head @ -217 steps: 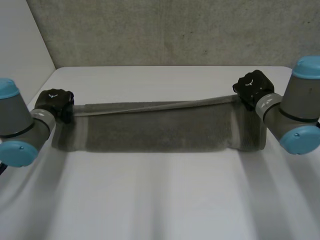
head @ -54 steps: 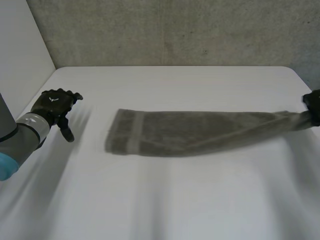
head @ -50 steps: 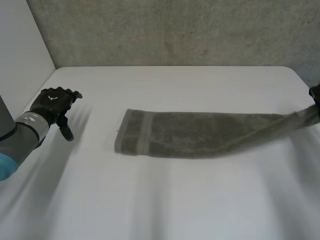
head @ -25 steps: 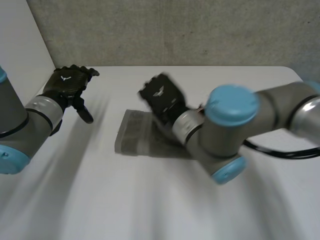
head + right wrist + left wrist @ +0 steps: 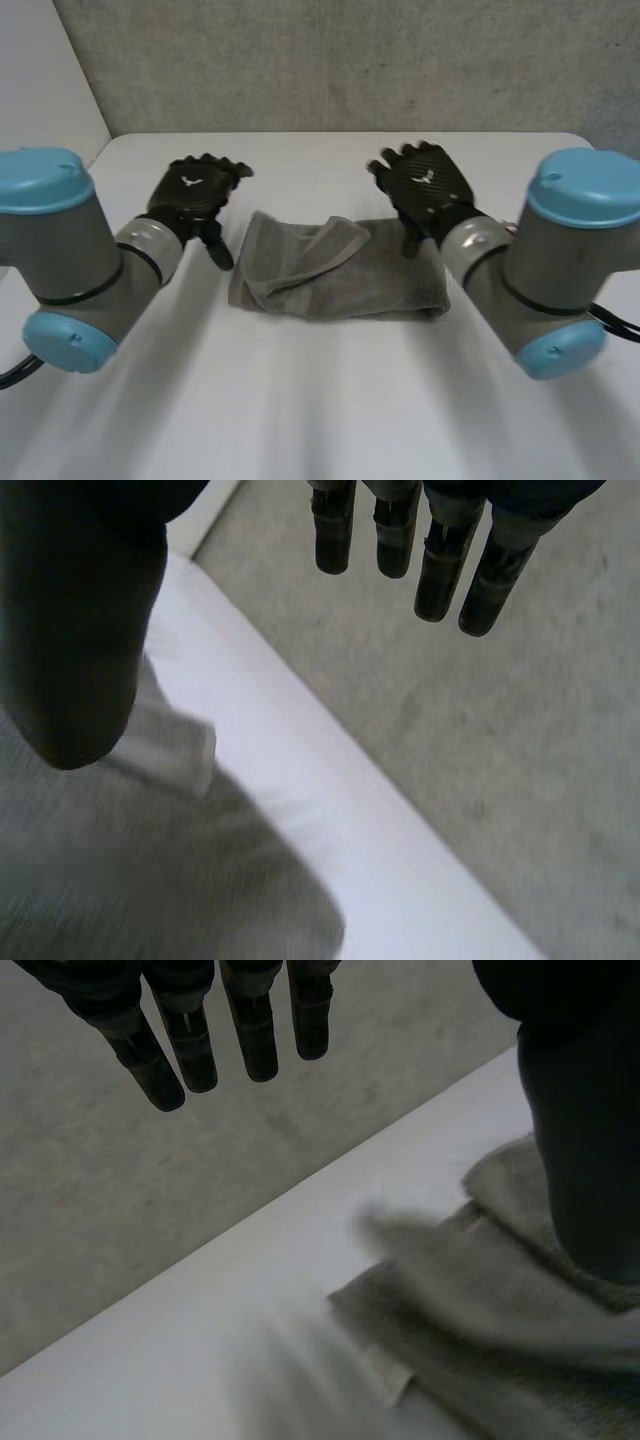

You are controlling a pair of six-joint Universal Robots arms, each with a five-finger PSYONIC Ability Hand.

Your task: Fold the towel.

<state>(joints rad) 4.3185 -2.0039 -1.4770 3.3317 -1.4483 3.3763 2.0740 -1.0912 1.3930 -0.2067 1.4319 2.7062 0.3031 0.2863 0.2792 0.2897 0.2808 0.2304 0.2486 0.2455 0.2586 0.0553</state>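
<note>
The left hand hovered open over the tabletop, just beside the towel's left end, with its fingers straight and its thumb hanging down, holding nothing. From the left wrist, the fingers stood spread against the grey wall, and the thumb hung in front of the towel; whether it touched the cloth could not be told.

The towel lay in the middle of the tabletop between the two hands, doubled over into a short, thick bundle. A loose flap ran slantwise across its left half, with the striped hem on top.

The right hand was open too, above the towel's far right corner, with its thumb pointing down at the cloth. The right wrist camera caught its straight fingers against the wall, its thumb close above the cloth, and the tabletop's far edge running past.

A second before, the towel had been drawn out long, with its right end pinched in the right hand at the table's right side. Half a second before, the right arm had swung across to the towel's left end. Since then the right hand had let go and pulled back to the right, and the left hand had come in closer.
</note>
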